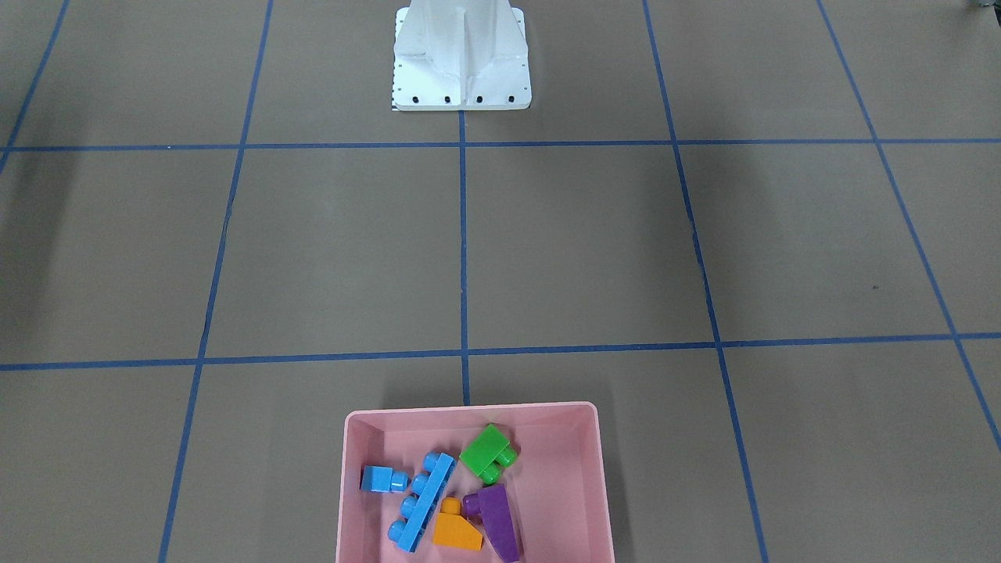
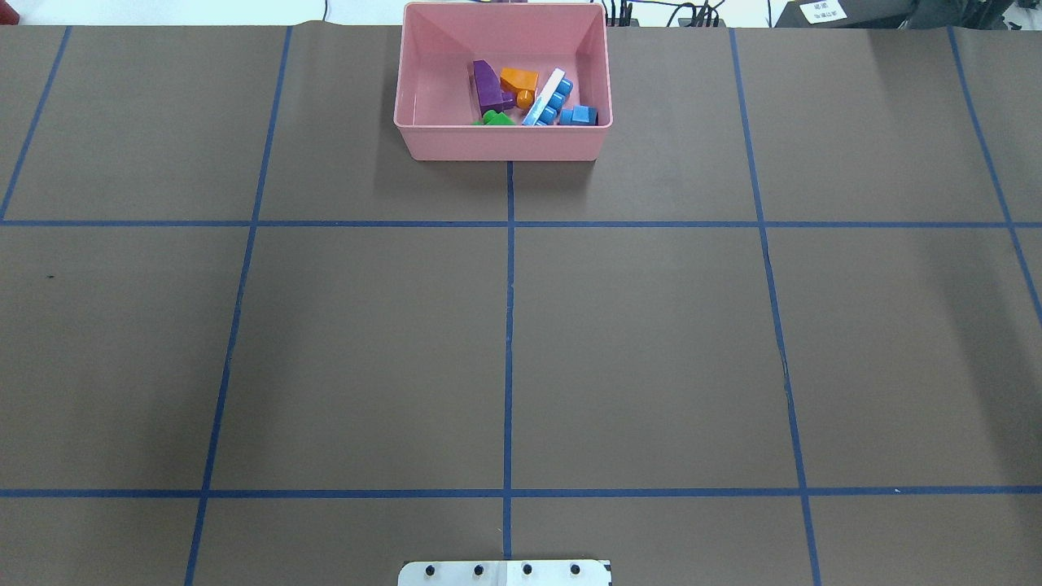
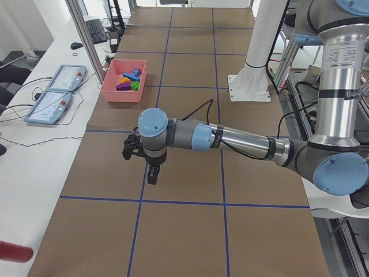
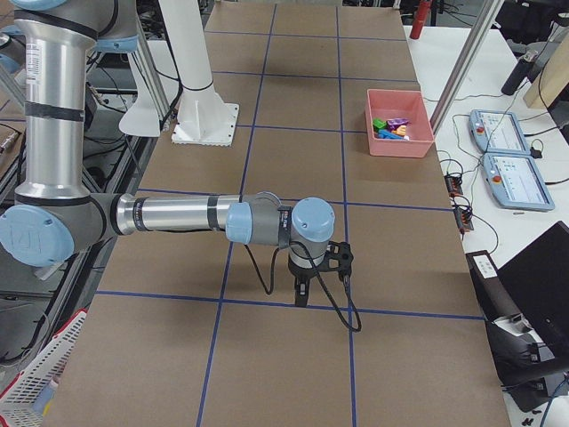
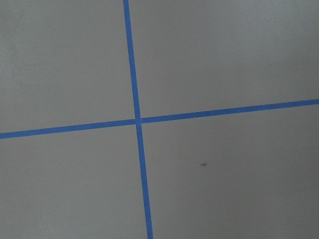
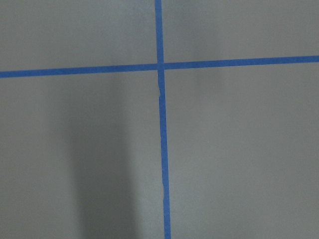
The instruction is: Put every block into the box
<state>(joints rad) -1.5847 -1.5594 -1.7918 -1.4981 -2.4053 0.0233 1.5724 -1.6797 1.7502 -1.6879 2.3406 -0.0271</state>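
The pink box stands at the table's far middle edge from the robot and also shows in the overhead view. All five blocks lie inside it: the small blue cube, the long blue bar, the green brick, the orange sloped brick and the purple sloped brick. My left gripper hangs above bare table, far from the box. My right gripper does the same at the other end. I cannot tell whether either is open or shut. Both wrist views show only table and tape.
The white metal base stands at the robot's side of the table. Blue tape lines divide the brown tabletop into squares. Control pendants and cables lie on the white bench beside the table's far edge.
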